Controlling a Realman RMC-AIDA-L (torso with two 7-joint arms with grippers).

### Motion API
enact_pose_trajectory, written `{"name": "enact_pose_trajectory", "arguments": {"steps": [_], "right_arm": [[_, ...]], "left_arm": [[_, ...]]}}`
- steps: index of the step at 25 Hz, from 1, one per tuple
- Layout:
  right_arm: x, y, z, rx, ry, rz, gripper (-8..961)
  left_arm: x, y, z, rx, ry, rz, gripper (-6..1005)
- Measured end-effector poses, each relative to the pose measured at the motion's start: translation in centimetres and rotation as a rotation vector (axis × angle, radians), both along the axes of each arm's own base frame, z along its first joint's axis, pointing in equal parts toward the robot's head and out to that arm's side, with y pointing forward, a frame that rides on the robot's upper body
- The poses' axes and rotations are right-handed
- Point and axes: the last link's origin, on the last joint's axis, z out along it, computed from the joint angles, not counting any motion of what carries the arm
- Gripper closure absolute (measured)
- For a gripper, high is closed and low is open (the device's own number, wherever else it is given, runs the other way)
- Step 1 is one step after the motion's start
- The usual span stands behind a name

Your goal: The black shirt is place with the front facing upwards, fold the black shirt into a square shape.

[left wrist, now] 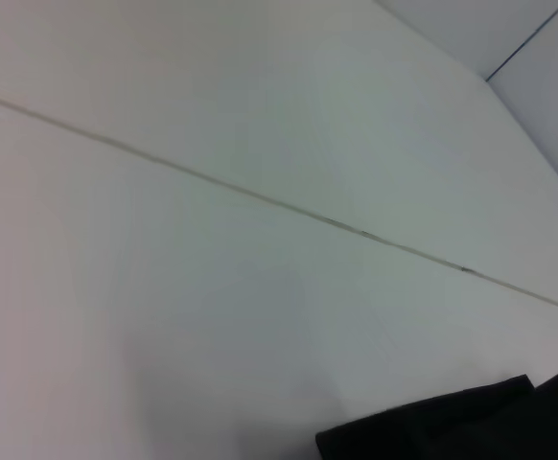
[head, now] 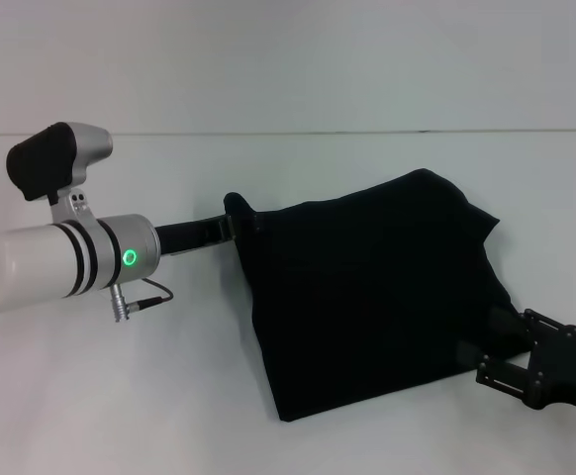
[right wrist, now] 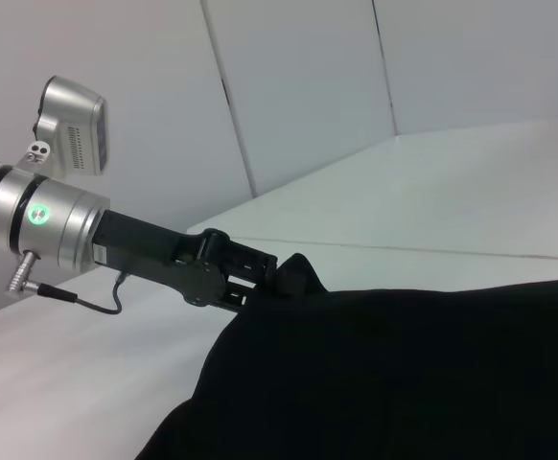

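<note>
The black shirt [head: 367,297] sits folded between my two grippers, with its lower edge on or near the white table [head: 120,396]. No lettering or neck label shows. My left gripper [head: 239,220] is closing on the shirt's upper left corner; the right wrist view shows it [right wrist: 271,274] at the cloth [right wrist: 404,383]. My right gripper [head: 484,344] is open at the shirt's right edge. In the left wrist view only a strip of the shirt [left wrist: 471,429] shows.
The white table runs back to a pale wall [head: 288,59]. A seam line [left wrist: 260,199] crosses the table surface. A grey cable [head: 149,297] hangs under the left wrist.
</note>
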Motion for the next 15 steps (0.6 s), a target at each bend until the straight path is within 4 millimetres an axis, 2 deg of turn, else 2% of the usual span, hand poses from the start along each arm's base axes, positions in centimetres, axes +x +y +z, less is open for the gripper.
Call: {"name": "enact_pose_trajectory", "arguments": {"steps": [11,15], "right_arm": [[-0.1,0.2,0.1,0.007,0.0,-0.001,160],[-0.1,0.3,0.1,0.009,0.0,0.0,160]], "left_arm": [[-0.6,-0.8,0.2,-0.026,-0.031,-0.001,676],[-1.2,-1.6,0.1,-0.044,-0.056,0.012,844]]}}
